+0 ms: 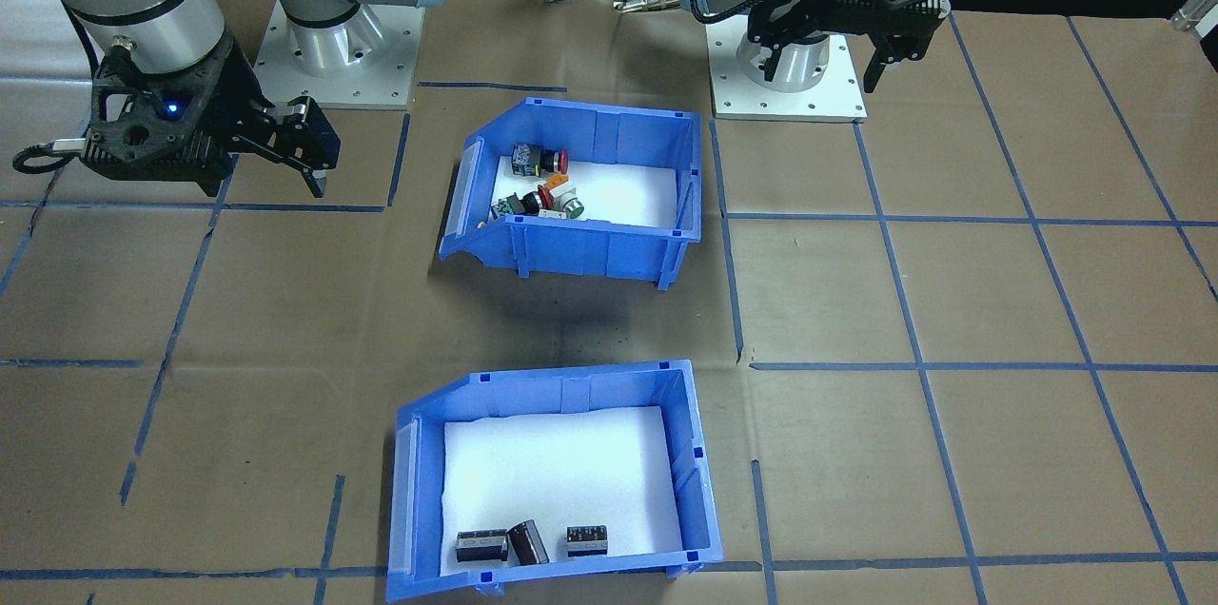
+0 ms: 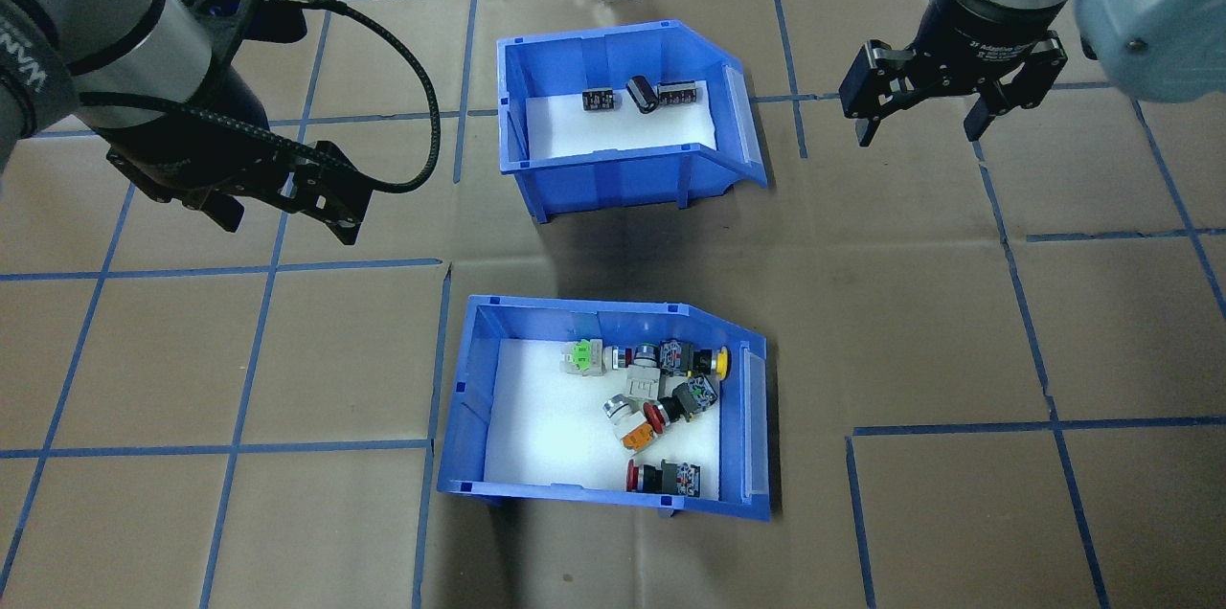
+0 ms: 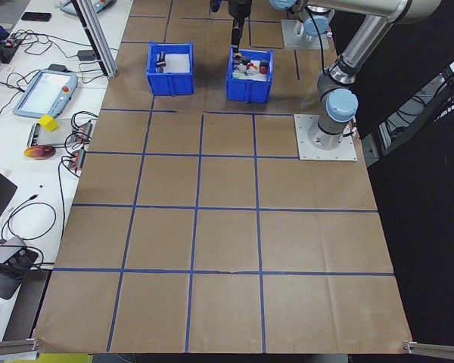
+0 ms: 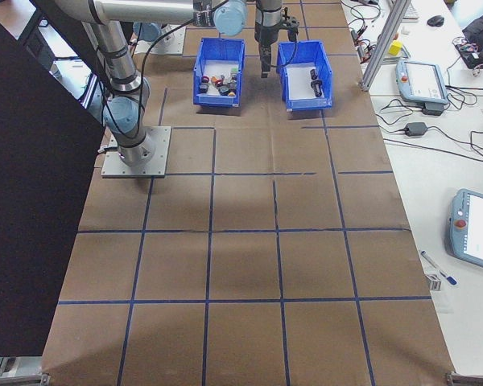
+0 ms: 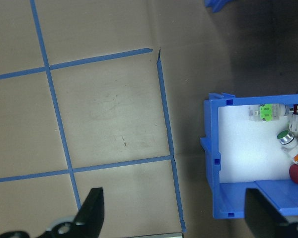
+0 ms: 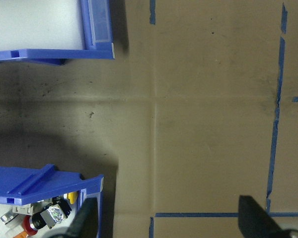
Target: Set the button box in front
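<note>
Nearest the overhead camera: button box [image 2: 498, 417], robot-side row of worktop [image 2: 910, 303], behind second blue bin [image 2: 512, 111]. Untouched; task not begun. Left end effector [image 2: 283, 212] and right end effector [image 2: 924, 116]: both spread wide, empty, hovering well apart from either bin.

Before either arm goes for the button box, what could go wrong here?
1. The other bin, the same blue, stands just beyond the button box; a pincer could take the wrong one.
2. The switches lie loose inside, so tilting the box may spill them.
3. Both pincers, left and right, flank the bins and could collide.
</note>
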Controlling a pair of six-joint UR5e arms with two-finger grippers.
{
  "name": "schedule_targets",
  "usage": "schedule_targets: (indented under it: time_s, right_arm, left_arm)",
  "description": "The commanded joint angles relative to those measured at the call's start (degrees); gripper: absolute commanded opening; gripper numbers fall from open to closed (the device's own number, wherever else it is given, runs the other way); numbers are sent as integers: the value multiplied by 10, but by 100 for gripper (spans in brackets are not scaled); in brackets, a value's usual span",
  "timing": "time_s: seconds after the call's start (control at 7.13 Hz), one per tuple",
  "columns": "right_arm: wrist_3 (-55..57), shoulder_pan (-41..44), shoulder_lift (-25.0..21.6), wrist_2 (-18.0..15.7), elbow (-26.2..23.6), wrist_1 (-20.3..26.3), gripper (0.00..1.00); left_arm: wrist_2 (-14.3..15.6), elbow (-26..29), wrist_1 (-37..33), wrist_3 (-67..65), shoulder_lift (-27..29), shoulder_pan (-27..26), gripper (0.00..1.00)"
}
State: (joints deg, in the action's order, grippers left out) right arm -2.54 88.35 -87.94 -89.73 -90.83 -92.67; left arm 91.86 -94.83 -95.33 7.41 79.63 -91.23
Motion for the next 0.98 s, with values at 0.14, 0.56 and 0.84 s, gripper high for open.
schedule_targets:
  time_s: [0.14,0.56,0.84]
  right_arm:
    - [-114,22,38,7,16,-54,100]
    - [-277,82,129,-1,106,-51,100]
    - [-384,169,230,-44,207,-44,100]
  left_arm:
    - [3,3,0,-2,3,5,99]
    - [-7,-7,56,-12,10,5,99]
    - [-7,-11,56,-90,10,4,99]
